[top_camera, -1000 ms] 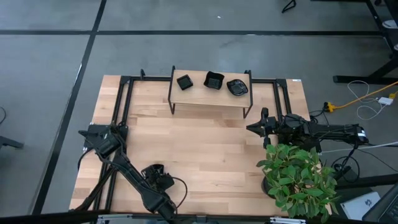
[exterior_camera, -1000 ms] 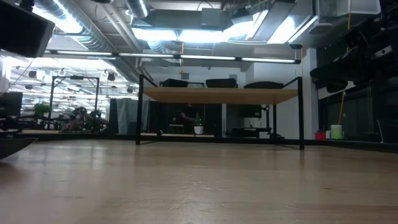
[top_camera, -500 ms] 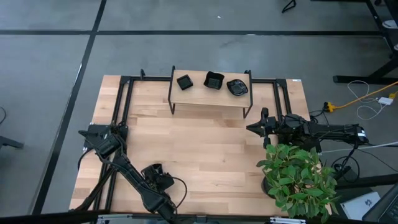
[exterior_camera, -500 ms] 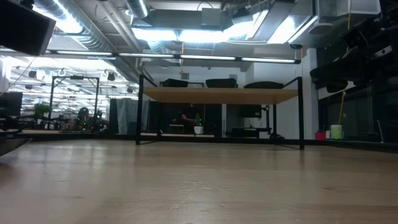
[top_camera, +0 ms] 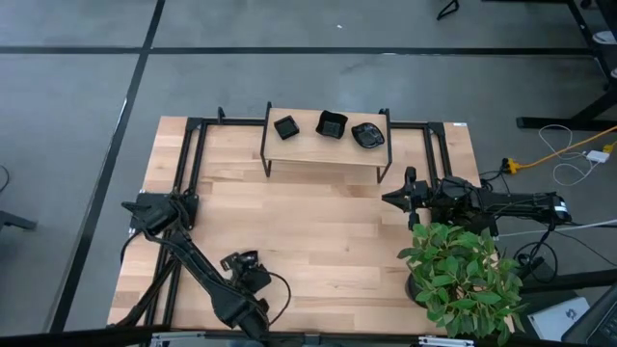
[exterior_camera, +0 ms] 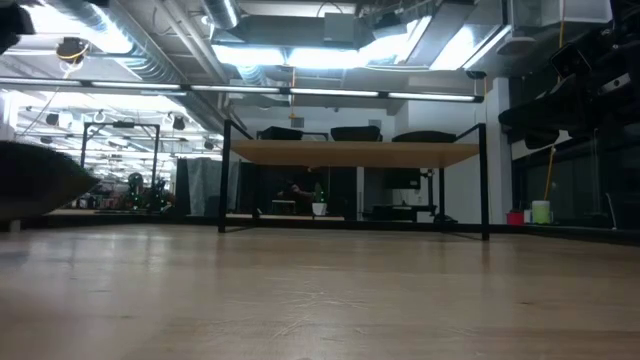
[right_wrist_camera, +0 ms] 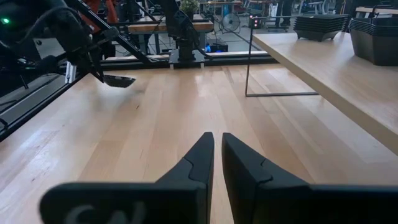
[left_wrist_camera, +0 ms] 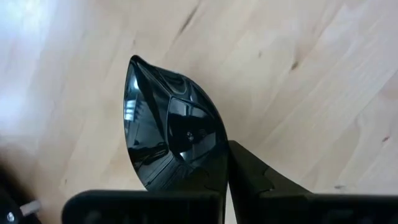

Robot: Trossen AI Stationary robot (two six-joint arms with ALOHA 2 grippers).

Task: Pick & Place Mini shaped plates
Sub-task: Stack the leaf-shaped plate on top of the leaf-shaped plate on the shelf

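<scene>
With the left gripper (left_wrist_camera: 227, 186) clamped on the glossy black pointed mini plate (left_wrist_camera: 168, 127), lift level toward the 12 o'clock wooden shelf (top_camera: 326, 154); right gripper (right_wrist_camera: 216, 163) nearly closed, empty.

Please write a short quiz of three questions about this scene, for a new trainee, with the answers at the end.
1. True or false: the left gripper is shut on a glossy black mini plate, held clear of the table.
2. How many piles of black plates stand on the raised shelf at the far side of the table? A) one B) three C) five
3. Fill in: the right gripper waits at the table's right side with its fingers nearly ____ and nothing between them.

Key: 1 true; 2 B; 3 closed.
</scene>
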